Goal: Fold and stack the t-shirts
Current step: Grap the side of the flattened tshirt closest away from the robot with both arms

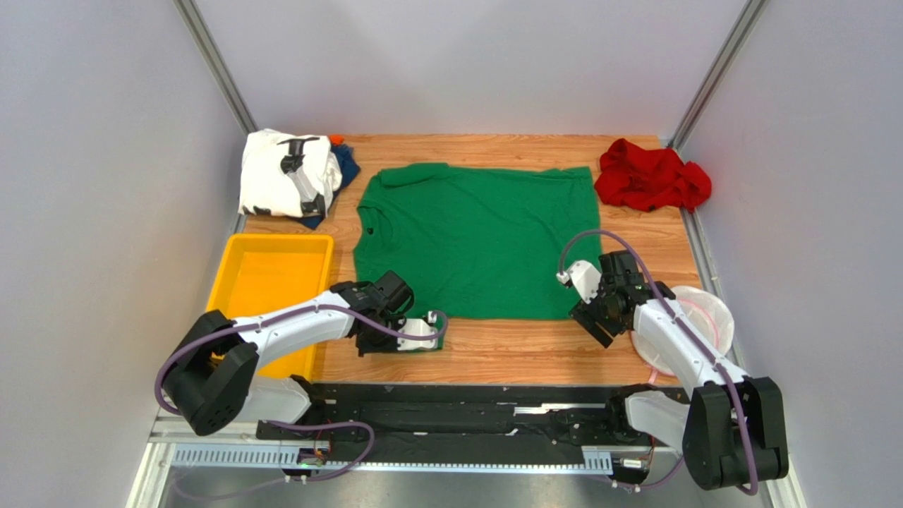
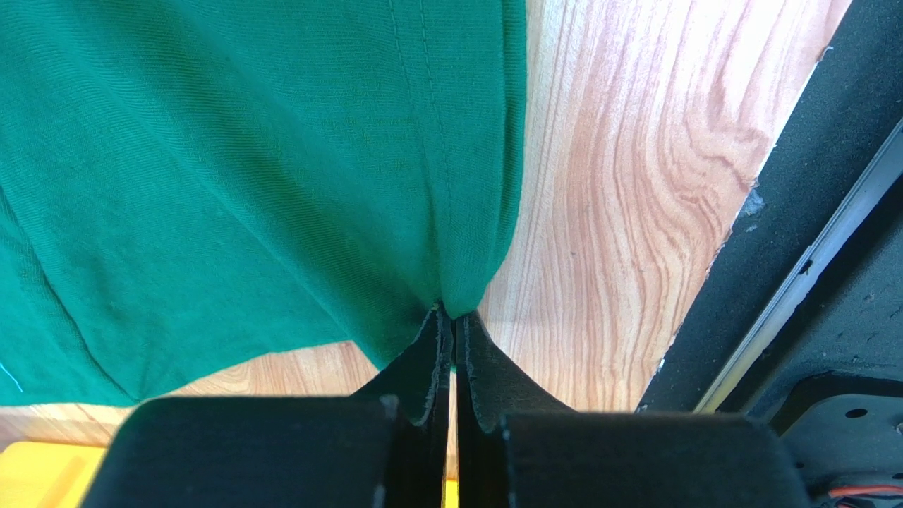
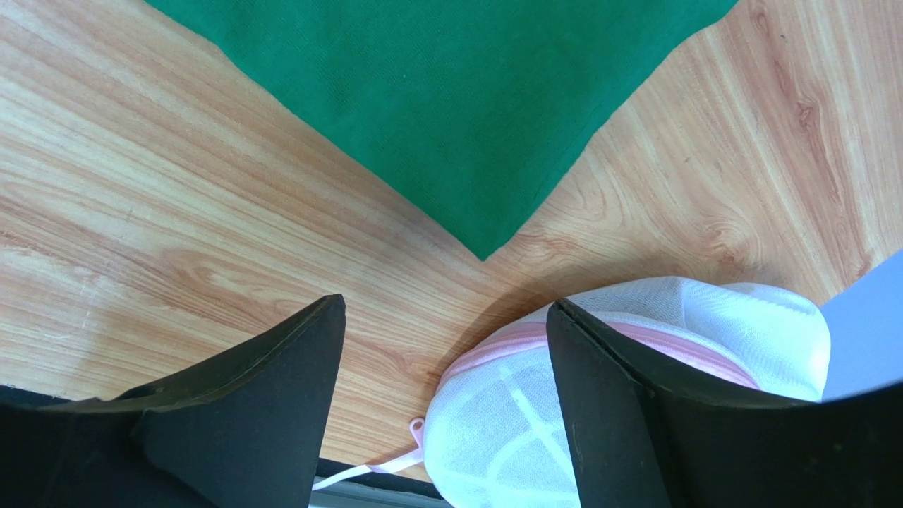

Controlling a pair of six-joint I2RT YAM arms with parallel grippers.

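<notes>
Fold step, first grasp. My left gripper [image 2: 454, 323], fingers pressed together, pinches the near-left corner of the green t-shirt [image 1: 477, 238], which lies spread flat on the table [image 1: 509, 341]. My right gripper [image 3: 445, 309] hovers with fingers spread, holding nothing, just short of the near-right corner and beside the mesh basket [image 3: 689, 309]. Next, I judge, the right should lower and close on that corner. Both corners then travel across together.
</notes>
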